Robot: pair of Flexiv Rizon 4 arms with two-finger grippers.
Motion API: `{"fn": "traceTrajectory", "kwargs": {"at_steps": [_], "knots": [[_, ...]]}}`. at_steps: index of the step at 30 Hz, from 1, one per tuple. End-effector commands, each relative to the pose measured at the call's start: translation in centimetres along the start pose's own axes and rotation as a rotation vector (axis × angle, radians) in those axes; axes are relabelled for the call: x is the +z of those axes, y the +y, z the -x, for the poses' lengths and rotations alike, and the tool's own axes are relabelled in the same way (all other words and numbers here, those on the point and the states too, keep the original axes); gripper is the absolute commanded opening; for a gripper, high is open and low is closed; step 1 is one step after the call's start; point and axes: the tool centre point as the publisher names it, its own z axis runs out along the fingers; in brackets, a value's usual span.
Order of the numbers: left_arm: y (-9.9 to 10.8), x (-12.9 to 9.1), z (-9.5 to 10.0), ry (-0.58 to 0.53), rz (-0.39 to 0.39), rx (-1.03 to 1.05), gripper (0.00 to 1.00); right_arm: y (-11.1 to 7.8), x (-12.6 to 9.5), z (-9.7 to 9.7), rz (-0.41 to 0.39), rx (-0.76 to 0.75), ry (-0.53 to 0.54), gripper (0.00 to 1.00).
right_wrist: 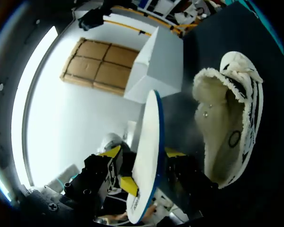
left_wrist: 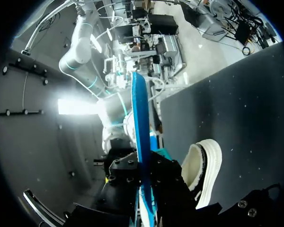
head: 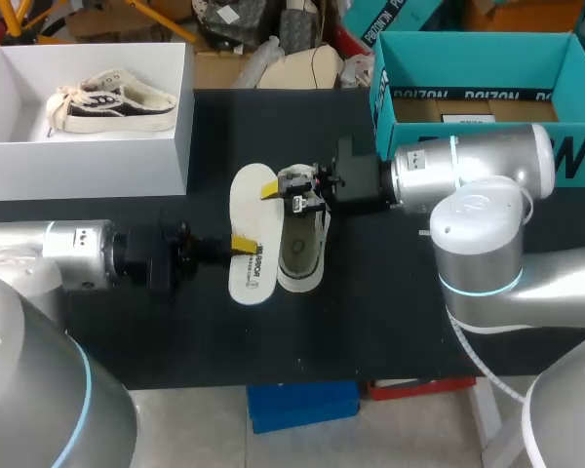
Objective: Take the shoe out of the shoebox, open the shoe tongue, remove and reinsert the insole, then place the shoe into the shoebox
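The white insole (head: 251, 229), blue underneath, is off the table, held flat beside the cream low-top shoe (head: 300, 249). That shoe lies on the black table with its tongue pulled open. My left gripper (head: 239, 244) is shut on the insole's near end, and in the left wrist view the insole (left_wrist: 140, 118) rises edge-on out of that gripper (left_wrist: 143, 189), with the shoe (left_wrist: 204, 165) beside it. My right gripper (head: 278, 187) is at the far end, open. In the right wrist view its yellow tips (right_wrist: 111, 157) stand either side of the insole (right_wrist: 149, 142), with the shoe (right_wrist: 227, 137) alongside.
A white shoebox (head: 88, 156) stands at the back left with a second shoe (head: 112, 100) inside. A teal box (head: 468, 44) with its lid up stands at the back right. The black table's front edge (head: 302, 375) lies close below the shoe.
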Motion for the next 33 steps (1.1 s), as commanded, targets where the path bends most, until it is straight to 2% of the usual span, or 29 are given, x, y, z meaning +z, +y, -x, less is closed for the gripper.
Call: {"fn": "traceTrajectory", "kwargs": {"at_steps": [1,3,5,12,30,33], "knots": [[-1.7,-1.7,0.1,0.127,-0.099,-0.027,0.0,-0.6,-3.4,-1.9,0.074,-0.062,-0.199,1.0],[-2.4,-2.0,-0.5,0.212,-0.126,-0.03,0.0,-1.0,-4.1,-2.1,0.104,-0.087,-0.228,1.0],[-2.9,-2.2,-1.0,0.314,-0.119,-0.018,0.0,-1.5,-4.8,-2.2,0.136,-0.108,-0.227,1.0],[-4.1,-2.6,-1.3,0.438,-0.085,0.087,0.0,-2.4,-6.5,-2.9,0.179,-0.168,-0.271,1.0],[-4.2,-2.6,-1.2,0.438,-0.077,0.085,0.0,-2.5,-6.8,-2.9,0.175,-0.181,-0.281,1.0],[-4.7,-2.2,-1.1,0.432,-0.156,0.042,0.0,-3.1,-7.8,-2.8,0.146,-0.186,-0.326,1.0]]}}
